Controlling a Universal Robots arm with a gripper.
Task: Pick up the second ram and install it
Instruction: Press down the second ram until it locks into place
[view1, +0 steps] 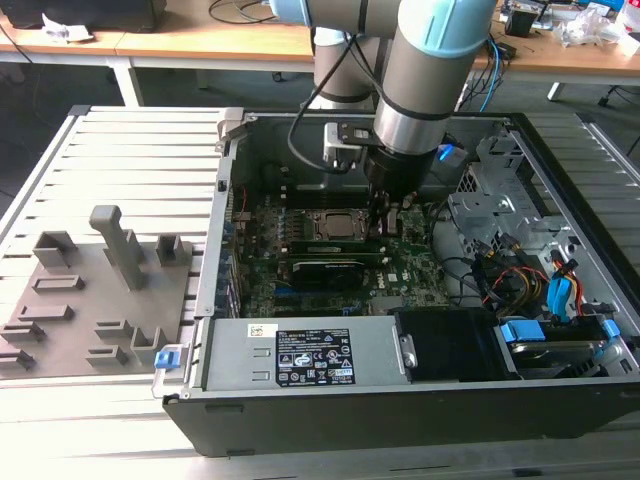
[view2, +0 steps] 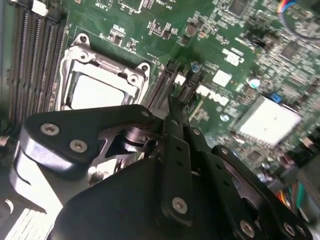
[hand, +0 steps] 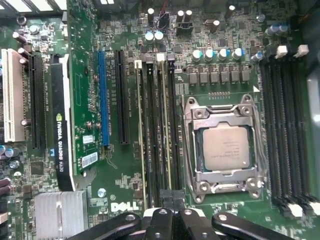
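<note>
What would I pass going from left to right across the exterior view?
Grey holder tray → computer case's left wall → green motherboard with the gripper over it → metal drive cage → blue-clipped cables.

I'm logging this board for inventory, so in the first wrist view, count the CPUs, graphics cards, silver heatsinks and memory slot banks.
CPU: 1
Graphics card: 1
Heatsink: 1
Memory slot banks: 2
Total: 5

Wooden desks (view1: 200, 40) behind; slatted grey table (view1: 130, 150); dark floor.
</note>
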